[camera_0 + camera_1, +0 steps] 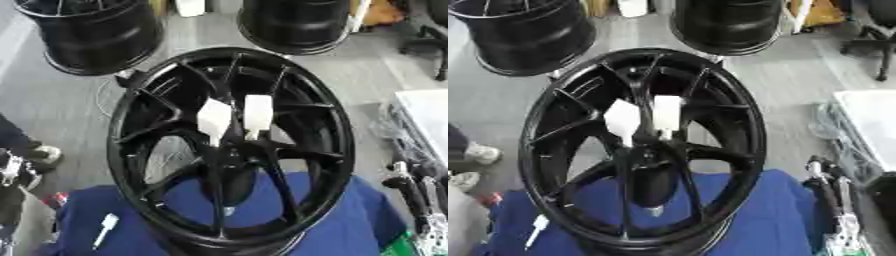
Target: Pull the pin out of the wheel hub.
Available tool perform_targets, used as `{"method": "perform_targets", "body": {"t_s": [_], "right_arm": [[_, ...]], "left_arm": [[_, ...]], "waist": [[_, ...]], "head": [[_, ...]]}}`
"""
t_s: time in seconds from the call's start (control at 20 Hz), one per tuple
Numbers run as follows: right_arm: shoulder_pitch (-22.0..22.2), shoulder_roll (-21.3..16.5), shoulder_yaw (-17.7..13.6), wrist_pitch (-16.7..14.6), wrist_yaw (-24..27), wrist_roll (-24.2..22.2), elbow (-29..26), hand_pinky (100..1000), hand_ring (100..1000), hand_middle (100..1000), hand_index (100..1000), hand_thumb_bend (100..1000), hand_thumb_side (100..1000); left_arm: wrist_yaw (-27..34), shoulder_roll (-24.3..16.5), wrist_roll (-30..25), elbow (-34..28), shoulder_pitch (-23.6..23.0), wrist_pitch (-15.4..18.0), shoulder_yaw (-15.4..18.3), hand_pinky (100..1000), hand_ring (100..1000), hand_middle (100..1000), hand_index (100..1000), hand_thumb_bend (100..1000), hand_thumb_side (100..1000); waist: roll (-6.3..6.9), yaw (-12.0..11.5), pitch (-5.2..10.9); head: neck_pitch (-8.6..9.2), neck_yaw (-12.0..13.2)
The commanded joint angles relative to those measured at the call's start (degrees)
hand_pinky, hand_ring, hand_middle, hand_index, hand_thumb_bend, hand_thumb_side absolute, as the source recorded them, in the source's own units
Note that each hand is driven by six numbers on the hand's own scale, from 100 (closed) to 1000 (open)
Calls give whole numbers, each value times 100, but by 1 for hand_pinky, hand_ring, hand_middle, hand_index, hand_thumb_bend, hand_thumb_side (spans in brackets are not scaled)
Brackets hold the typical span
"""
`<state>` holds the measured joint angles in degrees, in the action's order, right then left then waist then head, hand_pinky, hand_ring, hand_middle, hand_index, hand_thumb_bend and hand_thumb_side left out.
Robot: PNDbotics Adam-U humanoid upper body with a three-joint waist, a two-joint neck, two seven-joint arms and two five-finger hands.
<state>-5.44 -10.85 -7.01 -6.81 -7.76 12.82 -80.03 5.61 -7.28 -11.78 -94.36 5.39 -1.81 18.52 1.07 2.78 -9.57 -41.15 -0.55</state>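
A: So, from the left, what lies there?

B: Low at the left edge, part of the robot's left hand (12,170) shows; I cannot tell how its fingers are set. Just right of it a small white plastic pin (104,229) lies loose on the blue cloth (350,220) covering the worktop, apparently already out.

A: And the wheel?

B: A glossy black spoked alloy wheel hub (232,145) stands on that cloth, tilted back, its face toward the camera, likely so the centre is easy to reach. Two white flat-headed pins, the left pin (214,120) and the right pin (257,115), sit side by side at the centre, stems down between the spokes.

A: The other hand?

B: The right hand (418,192) rests at the lower right, fingers straight and relaxed, pointing up, holding nothing, well apart from the pins.
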Motion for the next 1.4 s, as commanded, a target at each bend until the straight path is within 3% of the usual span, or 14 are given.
{"method": "perform_targets", "body": {"t_s": [0.05, 0.45, 0.65, 1.05, 1.4], "right_arm": [[-3, -97, -3, -7, -15, -9, -55, 603, 489, 616, 775, 100, 789], [32, -116, -2, 1, -43, -11, -42, 604, 489, 617, 775, 100, 793], [39, -142, 9, 5, -48, -17, -39, 604, 489, 617, 775, 100, 792], [81, -237, 38, 6, -108, -44, -27, 604, 489, 617, 776, 100, 795], [58, -249, 104, 4, -115, -106, -23, 604, 489, 617, 776, 100, 799]], "left_arm": [[116, -438, 32, -278, 121, 73, -45, 712, 488, 549, 721, 563, 635], [518, -1516, 66, -552, 430, 357, -268, 711, 493, 553, 724, 553, 602], [468, -2130, -74, -702, 711, 589, -583, 713, 501, 557, 726, 552, 589], [-209, -3364, -760, -625, 1631, 1243, -1671, 718, 532, 582, 741, 612, 576], [-915, -4512, -1463, -30, 2764, 1946, -2807, 722, 577, 611, 756, 701, 537]], "waist": [[19, -1, 119], [60, 12, 168], [103, 38, 191], [246, 139, 246], [293, 291, 258]], "head": [[21, 2], [26, -26], [20, -19], [-8, 22], [22, 59]]}}
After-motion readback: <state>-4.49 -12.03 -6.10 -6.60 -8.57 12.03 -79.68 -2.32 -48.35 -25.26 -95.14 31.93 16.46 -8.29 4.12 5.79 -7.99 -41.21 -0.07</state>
